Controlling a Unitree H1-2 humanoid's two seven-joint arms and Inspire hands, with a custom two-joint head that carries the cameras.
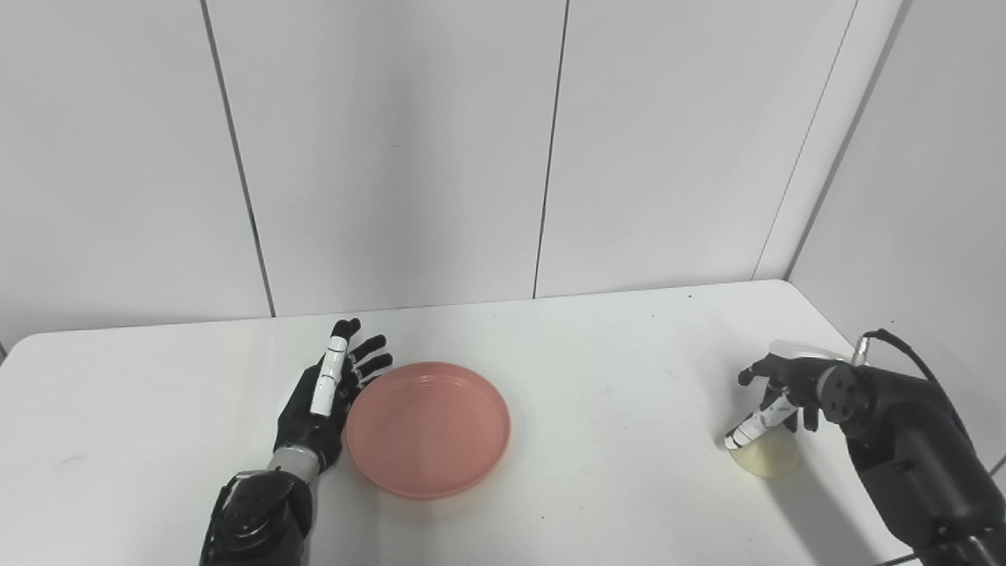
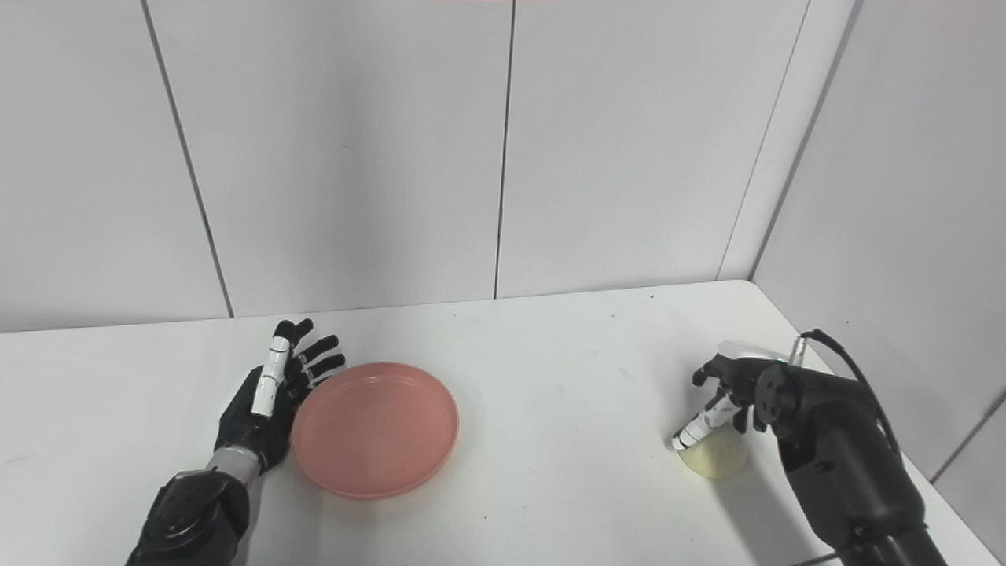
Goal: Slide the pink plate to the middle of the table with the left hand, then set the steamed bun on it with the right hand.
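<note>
- Left hand point(image 1: 326, 397) stands edge-on with fingers spread and flat, holding nothing, pressed against the left rim of the one pink plate point(image 1: 428, 428).
- That plate sits empty, a little left of the bench's point(image 1: 597, 377) middle.
- Right hand point(image 1: 774, 393) is over at the far right, fingers curled down onto the single pale steamed bun point(image 1: 766, 458); whether it truly grips, I cannot tell.
</note>
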